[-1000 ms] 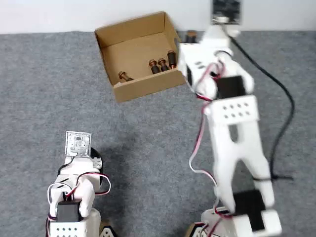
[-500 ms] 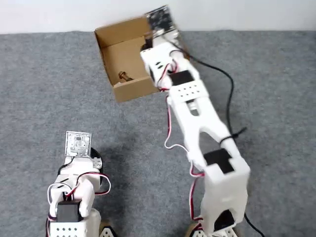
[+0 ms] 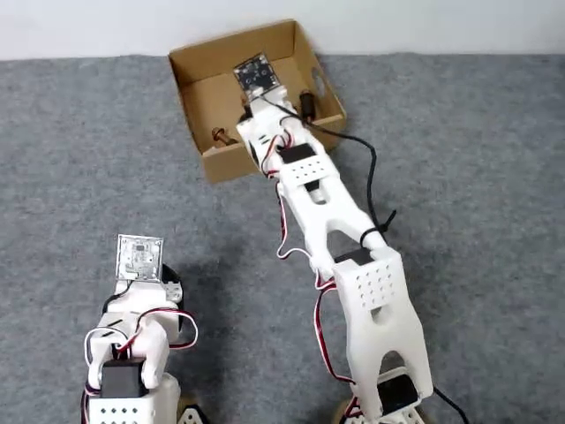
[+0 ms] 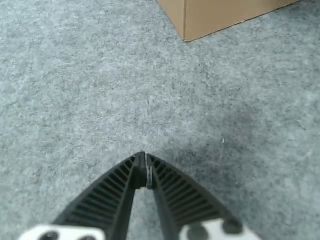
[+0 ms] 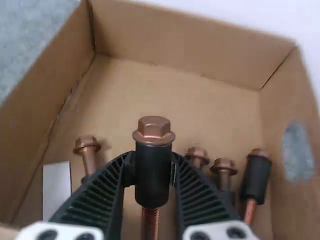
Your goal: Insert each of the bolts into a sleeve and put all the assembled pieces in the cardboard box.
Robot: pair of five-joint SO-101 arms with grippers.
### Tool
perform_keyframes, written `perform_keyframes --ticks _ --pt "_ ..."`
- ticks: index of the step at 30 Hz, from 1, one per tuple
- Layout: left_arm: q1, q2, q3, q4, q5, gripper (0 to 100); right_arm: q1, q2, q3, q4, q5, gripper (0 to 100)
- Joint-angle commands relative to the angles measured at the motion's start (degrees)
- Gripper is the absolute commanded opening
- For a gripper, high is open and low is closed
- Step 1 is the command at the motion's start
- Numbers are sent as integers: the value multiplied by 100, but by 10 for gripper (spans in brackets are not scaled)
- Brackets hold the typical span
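Right gripper (image 5: 152, 164) is clamped tight on the black sleeve (image 5: 152, 175) of an assembled piece, with the copper bolt (image 5: 153, 131) head above my fingers and its thread poking out below. I'm holding it inside the cardboard box (image 3: 190, 84), at 11 o'clock on the grey mat (image 3: 88, 159). Another bolt (image 3: 221, 136) lies near the box's 7 o'clock corner, and a sleeved piece (image 3: 307, 104) is by its 3 o'clock wall. At 7 o'clock on the mat, my left gripper (image 4: 145, 167) is closed on nothing.
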Motion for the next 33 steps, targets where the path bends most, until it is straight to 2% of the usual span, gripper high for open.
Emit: perform_keyframes --ticks 1,4,13,18,24,33 --pt "-18 -35 -31 -132 -44 6 -110 -31 -580 444 44 137" --pt "-18 -35 -31 -132 -44 6 -171 -4 -651 611 44 139" --pt "-18 -35 -31 -132 -44 6 -189 -382 -651 857 26 7" --pt "-18 -35 -31 -132 -44 6 -189 -1059 -651 2123 -97 8" --pt "-18 -35 -31 -132 -44 6 -145 -1965 -651 3556 -1152 8" --pt "-18 -35 -31 -132 -44 6 -145 -3055 -651 5367 -2066 8"
